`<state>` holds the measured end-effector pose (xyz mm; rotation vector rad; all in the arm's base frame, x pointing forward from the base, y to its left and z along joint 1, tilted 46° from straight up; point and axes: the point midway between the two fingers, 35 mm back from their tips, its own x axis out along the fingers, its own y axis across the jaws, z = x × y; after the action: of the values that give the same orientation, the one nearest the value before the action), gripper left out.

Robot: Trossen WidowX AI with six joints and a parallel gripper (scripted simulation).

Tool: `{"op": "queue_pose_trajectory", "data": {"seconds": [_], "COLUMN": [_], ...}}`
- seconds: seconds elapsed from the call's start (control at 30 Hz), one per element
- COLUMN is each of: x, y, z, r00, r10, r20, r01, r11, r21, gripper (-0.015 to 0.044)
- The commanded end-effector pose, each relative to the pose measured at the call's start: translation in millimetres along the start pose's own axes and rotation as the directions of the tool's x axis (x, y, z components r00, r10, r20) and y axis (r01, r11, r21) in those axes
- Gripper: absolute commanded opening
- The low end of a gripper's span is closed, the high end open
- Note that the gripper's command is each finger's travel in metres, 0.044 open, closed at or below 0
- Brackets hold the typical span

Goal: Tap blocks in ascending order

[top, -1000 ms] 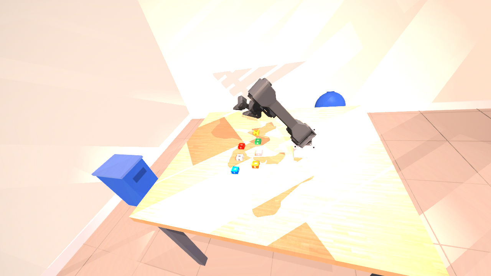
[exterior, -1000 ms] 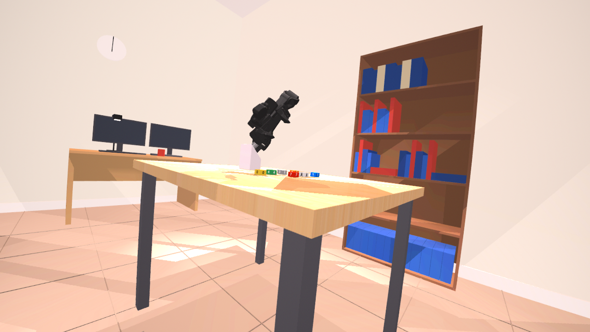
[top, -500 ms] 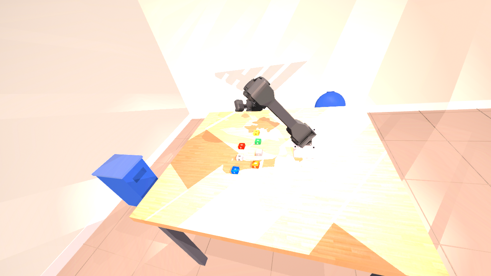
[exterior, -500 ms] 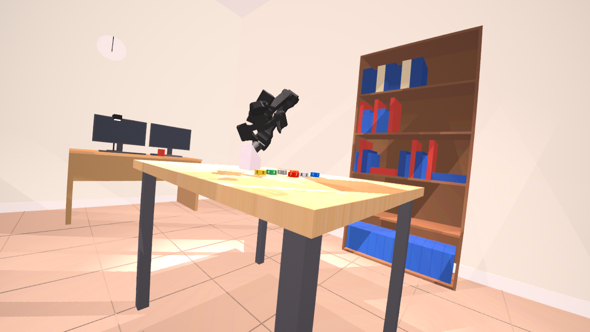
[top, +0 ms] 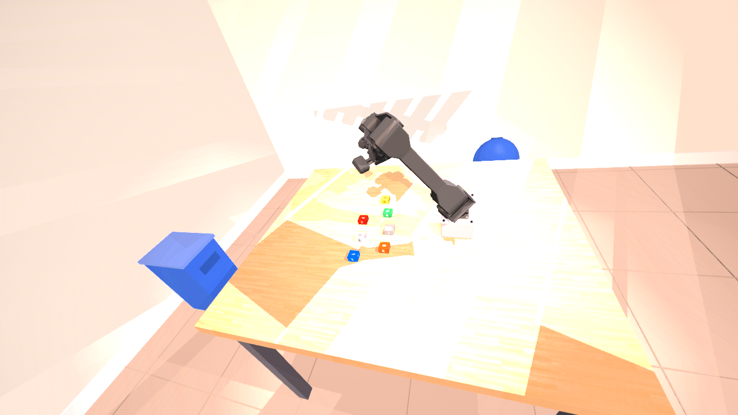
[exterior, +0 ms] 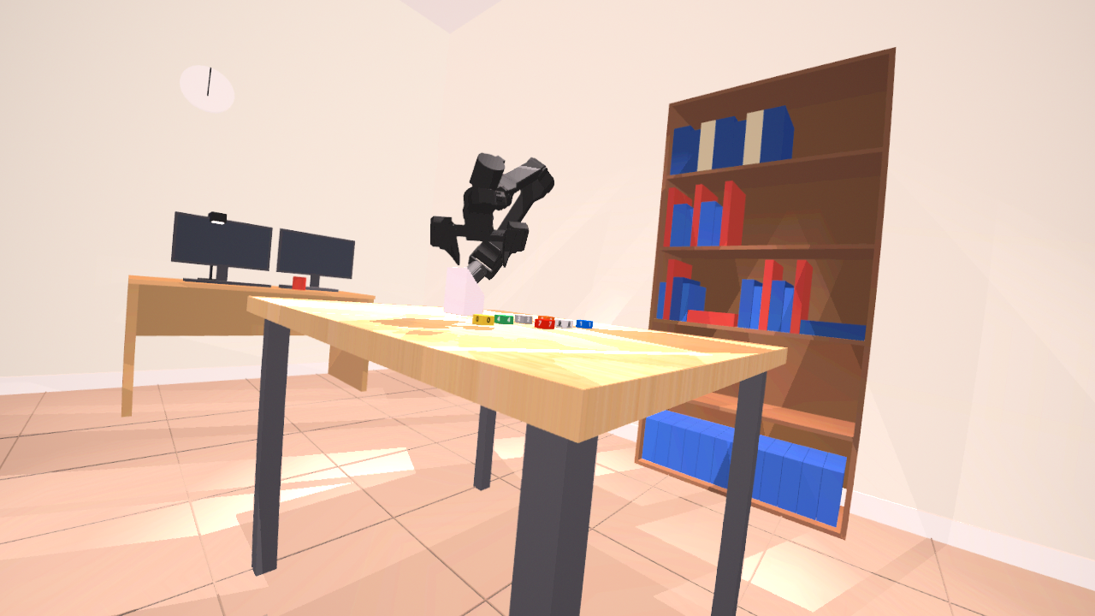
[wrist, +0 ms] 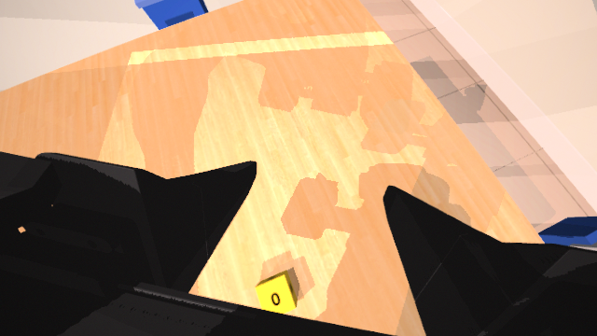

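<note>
Several small digit blocks lie in a cluster on the wooden table (top: 289, 247) (exterior: 535, 367): yellow (top: 385, 199) (exterior: 482, 319), green (top: 387, 212) (exterior: 503, 318), red (top: 363, 219) (exterior: 544, 322), pale grey (top: 388, 229), white (top: 360, 237), orange (top: 383, 246) and blue (top: 353, 255) (exterior: 583, 323). In the wrist view only the yellow block (wrist: 276, 294) shows, printed 0, at the bottom edge. My gripper (top: 365, 158) (exterior: 452, 249) (wrist: 320, 179) is open and empty. It hangs well above the table, beyond the yellow block.
A blue box (top: 188, 268) (wrist: 170, 9) stands off the table's left edge. A blue dome (top: 496, 149) (wrist: 571, 231) is behind the far edge. The arm's white base (top: 457, 229) stands right of the blocks. A bookshelf (exterior: 773, 291) and a desk with monitors (exterior: 221, 245) stand apart.
</note>
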<state>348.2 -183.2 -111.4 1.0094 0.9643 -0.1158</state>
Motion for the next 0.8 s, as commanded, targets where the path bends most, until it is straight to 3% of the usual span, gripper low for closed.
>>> {"op": "queue_pose_trajectory", "data": {"seconds": [0.0,0.43,0.77], "x": [-16.4,-61.9,-62.4], "y": [-1.3,23.8,24.2], "z": [-23.2,-47.9,-48.0], "r00": [0.924,0.758,0.756], "r10": [-0.098,-0.070,-0.069], "r20": [-0.368,-0.649,-0.651], "r01": [-0.043,-0.304,-0.308], "r11": [0.933,0.842,0.840], "r21": [-0.357,-0.446,-0.447], "gripper": [0.0400,0.0400,0.0400]}}
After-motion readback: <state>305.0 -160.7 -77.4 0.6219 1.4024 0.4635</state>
